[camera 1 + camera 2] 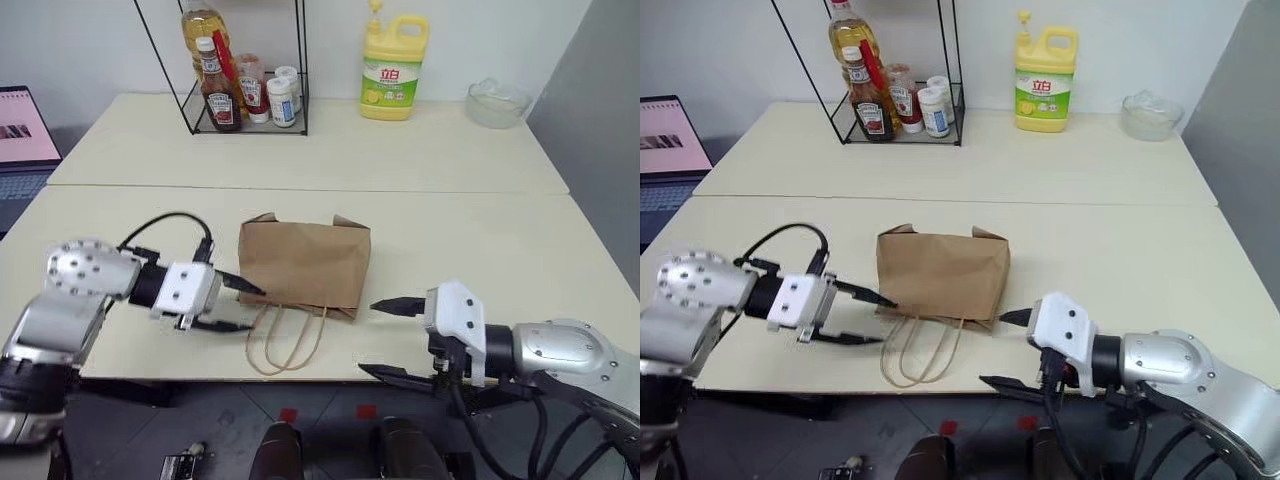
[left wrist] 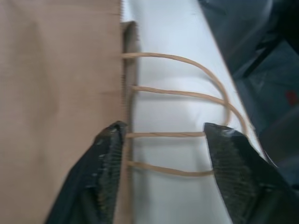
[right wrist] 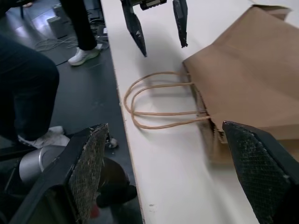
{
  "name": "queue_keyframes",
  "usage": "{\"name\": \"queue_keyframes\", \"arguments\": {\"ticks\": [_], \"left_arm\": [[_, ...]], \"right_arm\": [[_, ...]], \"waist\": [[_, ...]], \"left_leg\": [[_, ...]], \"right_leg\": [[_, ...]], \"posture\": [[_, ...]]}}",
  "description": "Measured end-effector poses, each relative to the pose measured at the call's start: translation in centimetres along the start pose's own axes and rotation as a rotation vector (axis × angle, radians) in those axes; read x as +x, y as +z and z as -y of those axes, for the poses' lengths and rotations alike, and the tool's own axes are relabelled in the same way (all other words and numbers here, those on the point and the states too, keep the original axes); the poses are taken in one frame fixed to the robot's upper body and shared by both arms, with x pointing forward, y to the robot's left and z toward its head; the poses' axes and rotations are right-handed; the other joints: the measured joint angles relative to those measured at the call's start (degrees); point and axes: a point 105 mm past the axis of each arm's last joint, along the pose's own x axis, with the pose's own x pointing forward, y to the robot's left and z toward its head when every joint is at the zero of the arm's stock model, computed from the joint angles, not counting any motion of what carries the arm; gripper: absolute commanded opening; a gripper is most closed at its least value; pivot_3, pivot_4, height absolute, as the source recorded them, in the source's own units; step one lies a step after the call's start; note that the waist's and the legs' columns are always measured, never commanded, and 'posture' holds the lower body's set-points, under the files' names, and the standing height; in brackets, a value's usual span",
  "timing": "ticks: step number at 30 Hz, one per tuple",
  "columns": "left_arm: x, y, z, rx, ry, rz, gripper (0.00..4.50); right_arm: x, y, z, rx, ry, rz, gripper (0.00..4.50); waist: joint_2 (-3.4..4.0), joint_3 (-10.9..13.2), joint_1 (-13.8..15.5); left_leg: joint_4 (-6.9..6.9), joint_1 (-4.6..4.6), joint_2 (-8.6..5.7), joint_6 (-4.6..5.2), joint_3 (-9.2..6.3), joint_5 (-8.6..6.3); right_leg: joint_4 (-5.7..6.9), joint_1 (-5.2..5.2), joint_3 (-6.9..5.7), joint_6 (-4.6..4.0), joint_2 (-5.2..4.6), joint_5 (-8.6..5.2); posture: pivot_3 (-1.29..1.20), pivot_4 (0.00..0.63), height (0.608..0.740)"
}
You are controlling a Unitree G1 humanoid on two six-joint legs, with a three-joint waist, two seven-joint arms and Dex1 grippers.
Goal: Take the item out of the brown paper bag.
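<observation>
You have the brown paper bag [image 1: 304, 263] lying flat on its side at the centre of the frame, its mouth and the two cord handles [image 1: 287, 340] turned toward the near edge of the table [image 1: 480, 240]. The item is not visible; judging by the task, it sits inside the bag, hidden by the paper. Your left gripper [image 1: 236, 306] stands at the bag's lower left corner with its fingers spread and nothing between them, one tip just at the mouth edge above the handles. Your right gripper [image 1: 390, 338] waits at the lower right of the frame, just beside the bag's right corner, jaws wide apart and empty. So you are at the opening step: nothing is gripped and the mouth looks pressed nearly shut. Next, you likely need one gripper to pinch the upper lip of the mouth and lift it, so the other can reach in. Watch the cord loops; a finger could snag them and drag the light bag.
</observation>
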Motion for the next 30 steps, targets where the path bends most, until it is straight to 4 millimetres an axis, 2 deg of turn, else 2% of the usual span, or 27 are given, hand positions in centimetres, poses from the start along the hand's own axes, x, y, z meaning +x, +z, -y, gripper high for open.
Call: {"name": "queue_keyframes", "arguments": {"ticks": [4,8,18,25,28,30], "left_arm": [[0.3,-0.9,0.4,0.084,-0.001,-0.011,2.92],[1.8,-1.6,0.1,0.198,-0.029,-0.004,2.92],[4.6,-3.0,-0.3,0.338,-0.121,0.006,2.92],[5.4,-2.9,-1.3,0.439,-0.107,0.006,2.92],[5.7,-2.8,-1.3,0.453,-0.105,0.012,2.35],[6.0,-2.8,-1.1,0.455,-0.116,0.019,1.76]], "right_arm": [[0.3,-0.1,0.2,0.001,0.012,0.002,4.12],[0.5,0.2,0.3,-0.012,0.019,0.007,4.12],[0.4,-0.1,0.3,0.002,0.021,-0.014,4.12],[0.3,-0.2,0.5,0.006,0.005,-0.023,4.12],[0.3,-0.2,0.4,0.010,0.005,-0.024,4.12],[0.3,-0.3,0.4,0.012,0.005,-0.024,4.12]], "waist": [[0.00,0.00,0.42],[-0.01,-0.01,0.52],[-0.01,-0.01,0.41],[0.00,-0.02,0.48],[0.02,-0.04,0.47],[0.02,-0.04,0.47]], "left_leg": [[0.00,-0.01,-0.01,0.00,0.01,0.00],[-0.01,-0.02,-0.01,0.01,0.00,0.00],[-0.02,-0.02,-0.01,0.01,-0.01,0.00],[0.00,0.01,-0.03,0.01,-0.01,0.00],[0.00,0.02,-0.03,0.01,-0.01,0.00],[0.00,0.02,-0.03,0.00,-0.02,0.00]], "right_leg": [[-0.02,0.02,0.00,0.00,0.00,0.00],[-0.05,0.01,-0.02,0.00,0.00,0.00],[-0.06,0.01,-0.03,0.00,0.01,0.01],[-0.07,0.08,-0.03,0.01,-0.01,0.01],[-0.07,0.09,-0.03,0.01,-0.01,0.01],[-0.07,0.09,-0.03,0.01,-0.01,0.01]], "posture": [[0.00,0.150,0.740],[0.00,0.150,0.740],[0.00,0.150,0.740],[0.00,0.150,0.740],[0.00,0.150,0.740],[0.00,0.150,0.740]]}}
